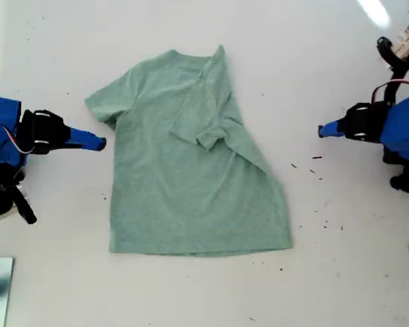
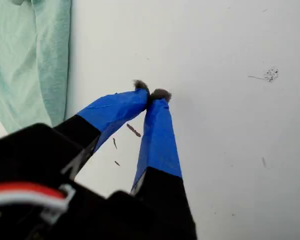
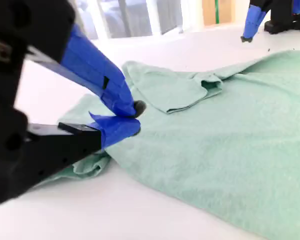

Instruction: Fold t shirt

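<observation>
Hovering right by the sleeve, my second gripper (image 3: 135, 119) has its jaws pinched nearly together with no cloth visibly between them, so I'd call it closed on nothing. In the exterior view it's the arm at the middle left of the frame, tip just beside the t shirt (image 1: 191, 184) where the flat sleeve sticks out. My first gripper (image 2: 152, 95) is closed and empty too, over bare bench (image 1: 327, 259), at the middle right of the exterior frame and well apart from the shirt's edge. The shirt lies flat in the center of the frame, neck toward the top, and the sleeve on the exterior view's right is already flipped inward across the chest. So I reckon we're one fold in, with the other sleeve up next. That means opening the second gripper, dropping onto the sleeve edge, pinching one layer only and dragging it across without bunching the body underneath.
</observation>
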